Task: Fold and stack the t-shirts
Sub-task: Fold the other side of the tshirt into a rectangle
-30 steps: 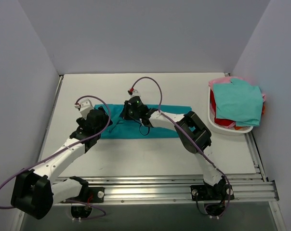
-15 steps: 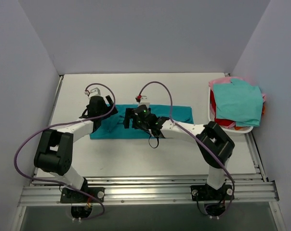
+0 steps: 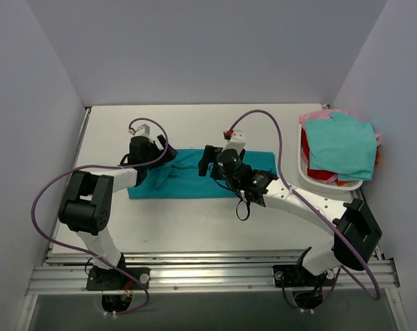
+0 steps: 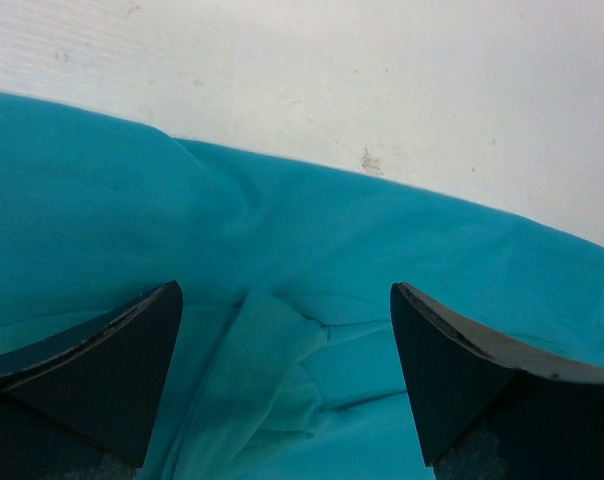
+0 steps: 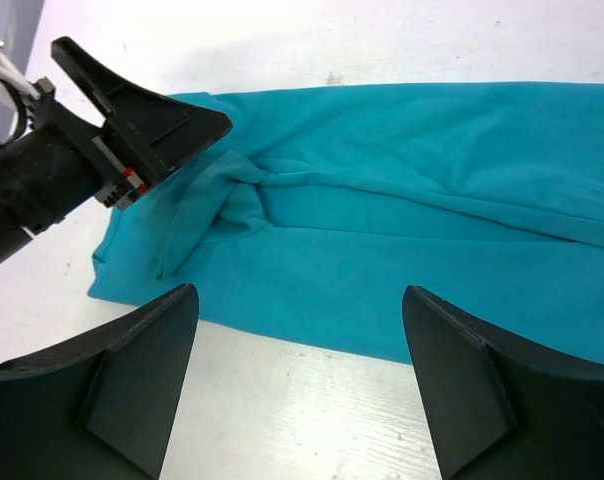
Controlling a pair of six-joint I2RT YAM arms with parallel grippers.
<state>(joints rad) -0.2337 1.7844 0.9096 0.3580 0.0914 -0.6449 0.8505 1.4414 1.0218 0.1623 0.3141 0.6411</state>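
A deep teal-blue t-shirt lies folded into a long strip across the middle of the table. My left gripper hovers open over its left end. In the left wrist view the open left gripper frames a bunched sleeve fold with nothing held. My right gripper stands open just above the strip's middle. In the right wrist view it spans the shirt's near edge, holding nothing. Other t-shirts are piled at the right: aqua-green on top, red and pink beneath.
A white basket at the right edge holds the pile. Grey walls close in the back and both sides. The left gripper's finger reaches into the right wrist view at upper left. Purple cables loop above both wrists.
My right gripper has opened, let go of the teal shirt and drawn back to the right. The left gripper has stayed over the shirt's far left end.
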